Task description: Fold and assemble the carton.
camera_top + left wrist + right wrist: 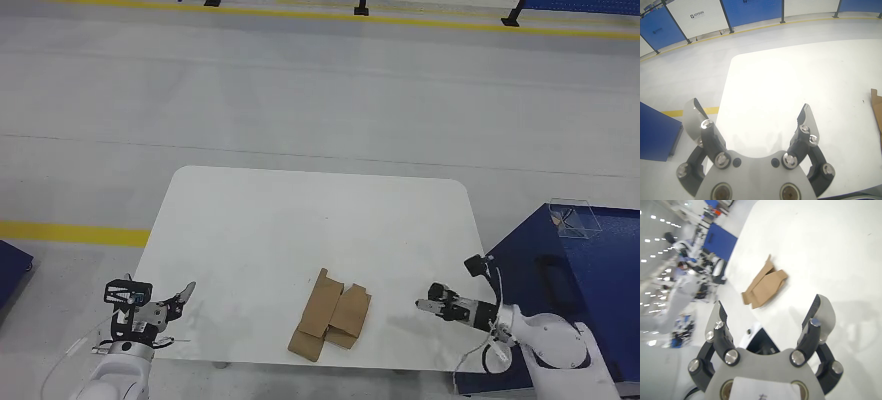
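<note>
Starting at the left front corner of the white table, the left gripper hangs just at the table's edge. Its jaws are spread wide with nothing between them, and it is aimed across the tabletop. Well to its right, the carton lies flat on the table near the front edge, a brown collapsed blank of overlapping panels, not yet folded into any box shape. Its long axis runs roughly from the front edge toward the far side, leaning a little to the right as it goes back. That puts it crosswise to the line joining the two grippers, so each gripper faces one of its long sides. Farther right, the right gripper hangs by the front edge near the right corner, likewise wide open and empty, pointing left at the carton. The gap between it and the carton's near long side looks clearly shorter than the bare stretch on the left arm's side. The right arm therefore seems better placed to take hold first, with the left coming in to steady the opposite side.
</note>
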Motion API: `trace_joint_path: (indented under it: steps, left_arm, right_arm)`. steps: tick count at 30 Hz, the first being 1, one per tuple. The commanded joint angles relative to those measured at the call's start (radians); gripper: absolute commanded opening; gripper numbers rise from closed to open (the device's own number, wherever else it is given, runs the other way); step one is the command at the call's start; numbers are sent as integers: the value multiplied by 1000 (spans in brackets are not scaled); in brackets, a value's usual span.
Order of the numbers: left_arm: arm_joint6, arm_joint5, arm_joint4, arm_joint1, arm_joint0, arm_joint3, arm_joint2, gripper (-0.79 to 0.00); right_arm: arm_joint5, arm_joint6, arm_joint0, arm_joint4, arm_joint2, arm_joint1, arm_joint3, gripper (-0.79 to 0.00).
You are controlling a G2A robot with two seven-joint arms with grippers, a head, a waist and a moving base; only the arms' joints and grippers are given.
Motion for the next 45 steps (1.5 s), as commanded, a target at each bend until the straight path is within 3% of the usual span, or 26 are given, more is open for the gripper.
trace_joint_path:
  steps: [1, 6, 13, 22, 24, 25, 26, 28, 30, 32, 33, 40, 45]
  left_arm:
    - [0, 0, 0, 0, 0, 0, 0, 0]
    - [0, 0, 0, 0, 0, 0, 0, 0]
    - [0, 0, 0, 0, 0, 0, 0, 0]
    - [0, 0, 0, 0, 0, 0, 0, 0]
    - [0, 0, 0, 0, 0, 0, 0, 0]
    - [0, 0, 0, 0, 0, 0, 0, 0]
    - [0, 0, 0, 0, 0, 0, 0, 0]
    - [0, 0, 0, 0, 0, 0, 0, 0]
    - [0, 0, 0, 0, 0, 0, 0, 0]
    - [0, 0, 0, 0, 0, 0, 0, 0]
    - [0, 0, 0, 0, 0, 0, 0, 0]
    - [0, 0, 0, 0, 0, 0, 0, 0]
    - [0, 0, 0, 0, 0, 0, 0, 0]
  right_arm:
    - [99, 121, 78, 208, -60, 10, 101, 0]
    - [102, 123, 164, 282, -224, 20, 238, 0]
    - [-30, -9, 234, 184, -480, 13, 342, 0]
    - [-105, -84, 347, 227, -653, -1, 494, 0]
    - [-96, -74, 379, 255, -688, -13, 541, -114]
    - [-89, -68, 396, 266, -706, -20, 560, -135]
    - [-88, -67, 412, 275, -722, -26, 583, -397]
    - [-88, -66, 437, 294, -752, -39, 621, -603]
    - [-91, -69, 461, 312, -774, -51, 659, -625]
    - [-85, -64, 482, 341, -793, -64, 692, -757]
    - [-78, -57, 493, 358, -802, -70, 709, -785]
    - [-35, -14, 569, 437, -854, -115, 803, -785]
    - [-17, 5, 603, 463, -860, -111, 725, -785]
